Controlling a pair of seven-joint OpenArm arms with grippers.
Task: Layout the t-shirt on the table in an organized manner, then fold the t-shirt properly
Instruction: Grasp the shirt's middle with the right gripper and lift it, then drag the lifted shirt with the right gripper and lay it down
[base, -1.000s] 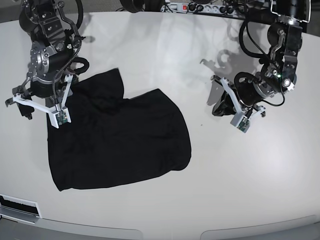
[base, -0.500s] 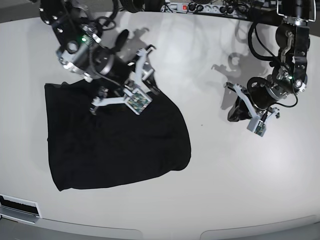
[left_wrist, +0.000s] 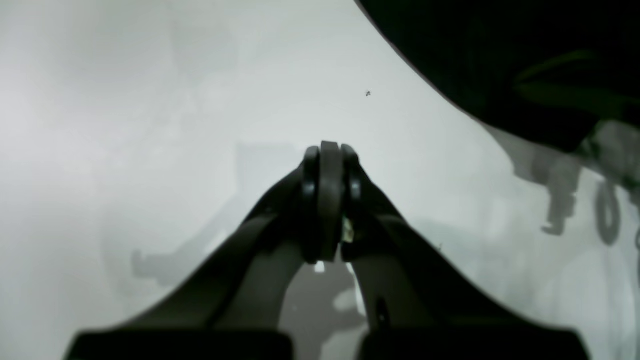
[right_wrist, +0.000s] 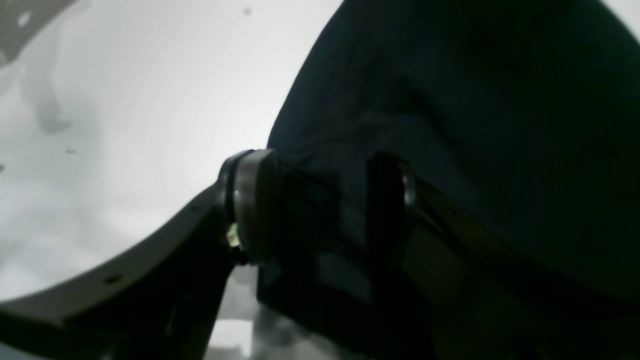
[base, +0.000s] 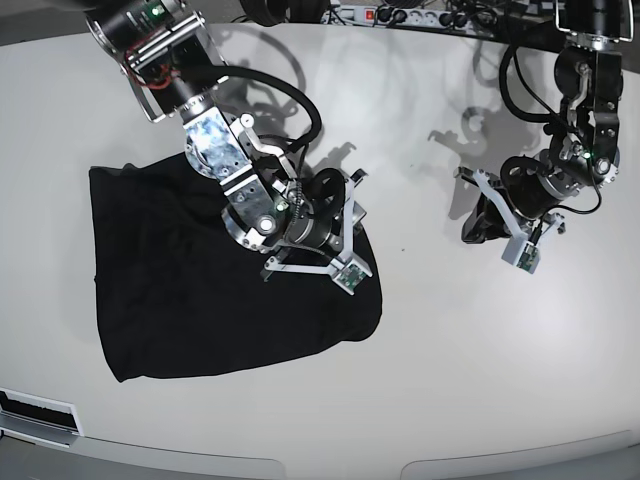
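Observation:
The black t-shirt (base: 180, 290) lies spread on the white table (base: 450, 380), left of the middle. My right gripper (base: 348, 228) reaches over the shirt to its right edge. In the right wrist view the gripper (right_wrist: 322, 195) is open, its fingers (right_wrist: 250, 200) apart, with a fold of the shirt (right_wrist: 450, 100) between them. My left gripper (base: 472, 228) is shut and empty, over bare table to the right of the shirt. In the left wrist view the gripper (left_wrist: 327, 155) is pressed shut above the table (left_wrist: 150, 100), and the shirt's edge (left_wrist: 500, 60) shows at top right.
A power strip (base: 400, 15) with cables lies along the table's back edge. A pale flat fitting (base: 35, 415) sits at the front left corner. The table's rounded front edge (base: 340, 465) runs along the bottom of the base view.
My right arm has swung from the shirt's upper left corner across to its right edge. The raised sleeve part now lies flat. My left gripper has drifted slightly right, still shut.

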